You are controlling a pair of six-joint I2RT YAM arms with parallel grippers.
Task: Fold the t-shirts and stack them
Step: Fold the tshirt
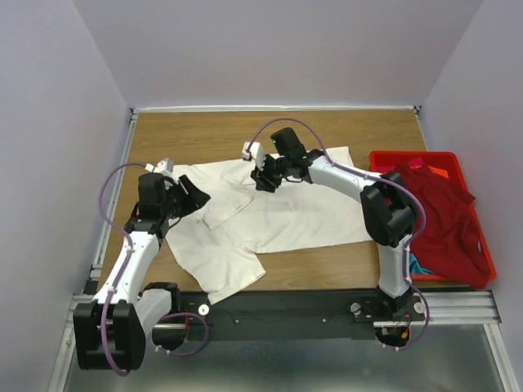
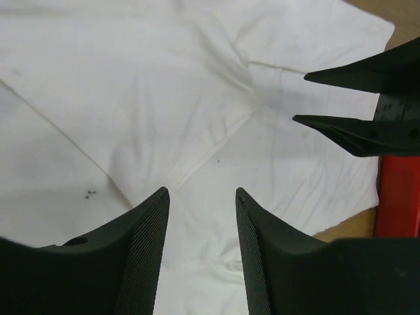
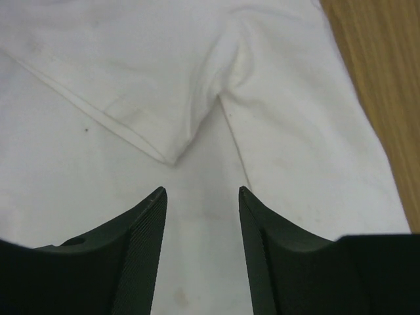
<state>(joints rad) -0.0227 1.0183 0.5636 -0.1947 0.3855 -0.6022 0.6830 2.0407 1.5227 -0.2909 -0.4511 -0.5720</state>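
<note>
Soft, even light from overhead lit the scene brightly, throwing only faint shadows beneath the arms (image 1: 339, 173) onto the cream-white t-shirt (image 1: 278, 216). In both wrist views the cloth glared near-white toward 12 o'clock, its folds shaded pale grey, while the fingers (image 2: 141, 262) of the left gripper (image 2: 201, 190) and right gripper (image 3: 202, 189) loomed dark at 6 o'clock, their ribbed texture in sharp focus.

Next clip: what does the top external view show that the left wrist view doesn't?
Only top external: the dark red t-shirt draped over the red crate, and both arms whole. Only left wrist: small dark specks on the cloth, and the textured pads of the left tool up close. Both: the white t-shirt spread on the table, part of the crate, and the right tool, open over the shirt.
</note>
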